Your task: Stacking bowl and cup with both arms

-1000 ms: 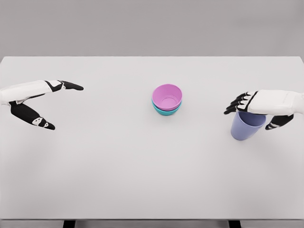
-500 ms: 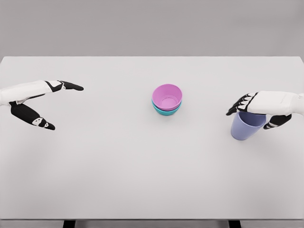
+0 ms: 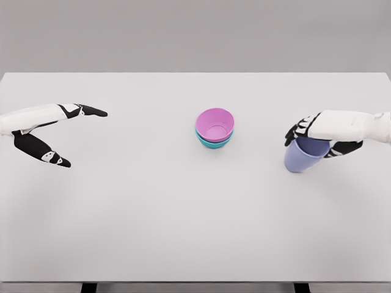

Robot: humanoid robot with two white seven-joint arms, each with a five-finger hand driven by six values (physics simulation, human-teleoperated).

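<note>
The pink bowl (image 3: 215, 125) already sits nested in the teal bowl (image 3: 214, 143) at the bench (image 3: 153, 213) centre. At 3 o'clock, the right robot hand (image 3: 314, 137) grips the lavender cup (image 3: 300, 157); stacking it remains. Between them the bench lies bare. The left robot hand (image 3: 52, 131) rests spread at 9 o'clock.

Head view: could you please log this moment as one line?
right hand: shut on blue cup | left hand: open, idle | pink bowl: nested in teal bowl | cup stacked: not yet
</note>
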